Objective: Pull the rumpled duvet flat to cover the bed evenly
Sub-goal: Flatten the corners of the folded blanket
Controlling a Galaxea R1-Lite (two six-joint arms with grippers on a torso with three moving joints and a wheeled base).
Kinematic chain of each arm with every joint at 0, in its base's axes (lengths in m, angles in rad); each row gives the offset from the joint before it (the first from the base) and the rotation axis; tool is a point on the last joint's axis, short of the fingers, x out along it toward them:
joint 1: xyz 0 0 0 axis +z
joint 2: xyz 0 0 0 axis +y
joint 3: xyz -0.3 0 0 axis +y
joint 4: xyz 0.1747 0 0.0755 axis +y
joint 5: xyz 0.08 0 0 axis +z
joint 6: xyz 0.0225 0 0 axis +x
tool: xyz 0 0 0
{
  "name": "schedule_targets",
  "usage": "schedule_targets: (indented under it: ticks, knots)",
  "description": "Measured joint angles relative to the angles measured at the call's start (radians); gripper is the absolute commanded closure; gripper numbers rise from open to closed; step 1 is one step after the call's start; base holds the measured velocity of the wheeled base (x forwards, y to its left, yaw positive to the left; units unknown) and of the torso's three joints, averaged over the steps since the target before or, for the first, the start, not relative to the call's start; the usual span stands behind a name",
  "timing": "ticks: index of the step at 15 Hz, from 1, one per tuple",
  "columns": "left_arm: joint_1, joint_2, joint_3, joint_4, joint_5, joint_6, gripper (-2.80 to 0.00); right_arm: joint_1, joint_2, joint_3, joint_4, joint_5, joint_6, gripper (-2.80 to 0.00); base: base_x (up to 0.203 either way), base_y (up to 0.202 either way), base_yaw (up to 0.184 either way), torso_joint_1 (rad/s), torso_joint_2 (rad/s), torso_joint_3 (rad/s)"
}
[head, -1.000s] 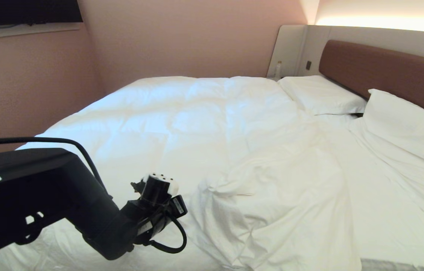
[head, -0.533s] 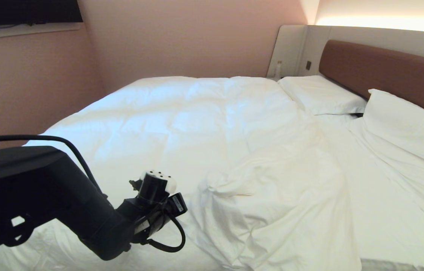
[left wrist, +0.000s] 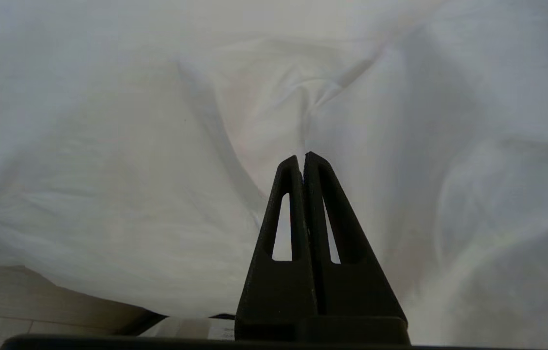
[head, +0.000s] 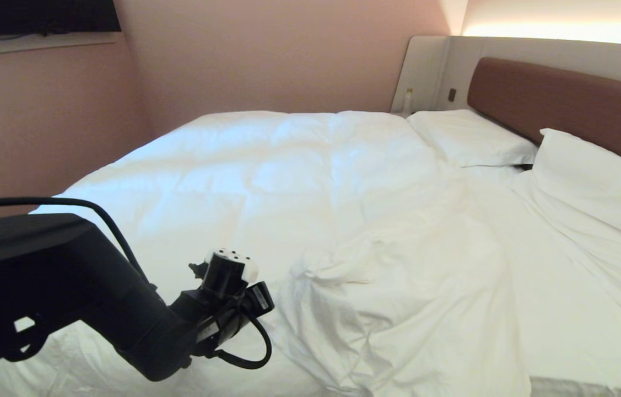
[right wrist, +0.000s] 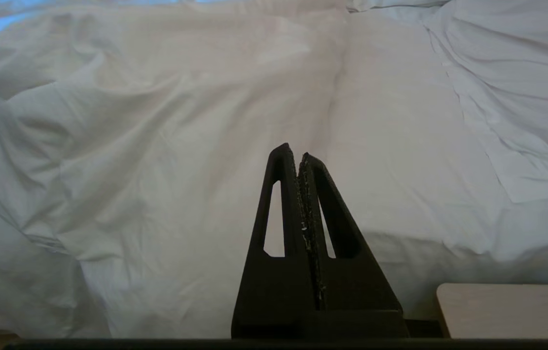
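Left black two-finger gripper [left wrist: 303,156] pressed shut on a thin bit of duvet, nearest the puffy white quilted duvet's [head: 299,198] bunched fold [head: 338,270] just ahead, ridge running headboardward; right gripper [right wrist: 295,151] likewise closed, empty.

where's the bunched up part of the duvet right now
In the head view the duvet's bunched fold lies near the bed's near edge, just right of the left tool.

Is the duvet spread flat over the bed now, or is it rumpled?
Rumpled: the duvet lies smooth at the far side, but its near part bunches in folds.
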Motion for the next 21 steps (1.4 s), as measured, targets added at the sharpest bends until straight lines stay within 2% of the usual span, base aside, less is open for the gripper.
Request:
schedule_targets:
  ticks: [6, 10, 13, 17, 18, 21]
  knots:
    - [0.000, -0.001, 0.000, 0.000, -0.003, 0.000, 0.00, 0.000, 0.000, 0.000, 0.001, 0.000, 0.000, 0.00, 0.000, 0.000, 0.000, -0.195, 0.46, 0.253]
    - [0.000, -0.005, -0.001, -0.005, -0.017, -0.013, 0.00, 0.000, 0.000, 0.000, 0.000, 0.000, 0.000, 0.00, 0.000, 0.000, 0.000, -0.070, 0.18, 0.107]
    - [0.003, -0.023, 0.014, -0.043, -0.059, -0.038, 0.00, 0.000, 0.000, 0.000, 0.000, 0.000, 0.000, 0.00, 0.000, 0.000, 0.000, -0.004, 0.01, 0.007]
    - [0.038, -0.128, 0.090, -0.112, -0.207, -0.070, 0.00, 0.000, 0.000, 0.000, 0.000, 0.001, 0.000, 0.00, 0.000, 0.000, 0.000, 0.000, 0.00, 0.000]
    - [0.050, -0.139, 0.100, -0.113, -0.226, -0.071, -2.80, 0.000, 0.000, 0.000, 0.000, 0.001, 0.000, 0.00, 0.000, 0.000, 0.000, 0.000, 0.00, 0.000]
    - [0.077, -0.143, 0.116, -0.117, -0.246, -0.071, -2.80, 0.000, 0.000, 0.000, 0.000, 0.001, 0.000, 0.00, 0.000, 0.000, 0.000, 0.000, 0.00, 0.000]
